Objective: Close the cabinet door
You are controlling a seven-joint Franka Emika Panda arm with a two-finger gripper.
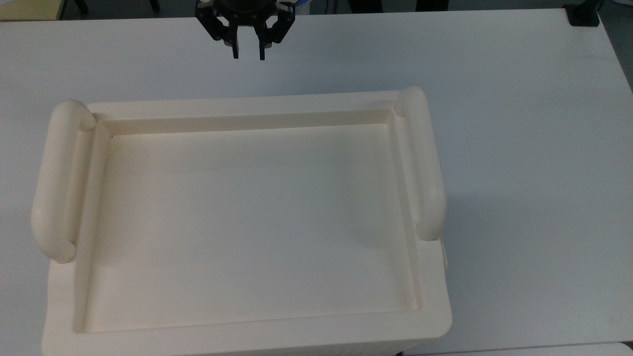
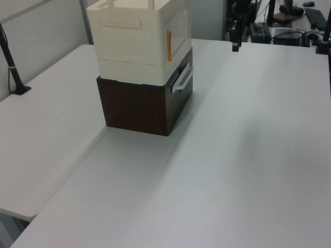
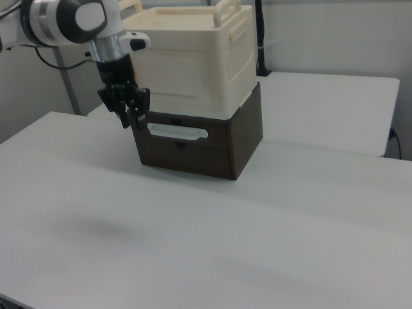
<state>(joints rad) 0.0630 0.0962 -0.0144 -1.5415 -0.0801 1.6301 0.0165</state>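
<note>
Top view: end effector (image 1: 248,53), fingers spread and empty, hangs at upper centre; the cabinet (image 1: 247,326) fills the frame below it.

Left view: cabinet upper left, end effector (image 2: 235,47) upper right.

Right view: the cabinet door (image 3: 177,84) lies just right of the end effector (image 3: 131,120).

One cream cabinet (image 3: 193,61), two tubular handles (image 1: 425,163), one dark brown drawer box (image 3: 199,145), one gripper (image 1: 248,52)

White table (image 2: 248,155), dark brown drawer unit (image 2: 137,106) with pale handle (image 2: 182,79)
</note>
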